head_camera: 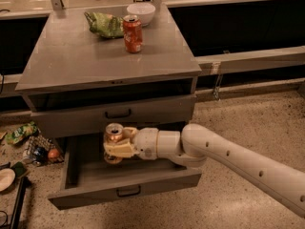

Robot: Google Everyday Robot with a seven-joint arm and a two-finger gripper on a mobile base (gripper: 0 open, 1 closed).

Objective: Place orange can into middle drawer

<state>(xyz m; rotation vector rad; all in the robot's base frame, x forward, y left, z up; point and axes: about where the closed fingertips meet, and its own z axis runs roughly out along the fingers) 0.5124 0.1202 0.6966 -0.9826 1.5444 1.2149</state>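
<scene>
My gripper [114, 148] is shut on the orange can [114, 135], a dull brown-gold can with a silver top, held upright. It hangs just above the inside of the middle drawer [121, 191], which is pulled open below the shut drawer [116, 113] with the black handle. The can is over the drawer's middle, slightly left. My white arm [228, 159] reaches in from the lower right. I cannot tell whether the can's base touches the drawer floor.
On the grey cabinet top [71, 61] stand a brighter red-orange can [132, 34], a green chip bag [103, 24] and a white bowl [141, 11]. Litter and a small basket [38, 149] lie on the floor at the left. A counter rail runs behind.
</scene>
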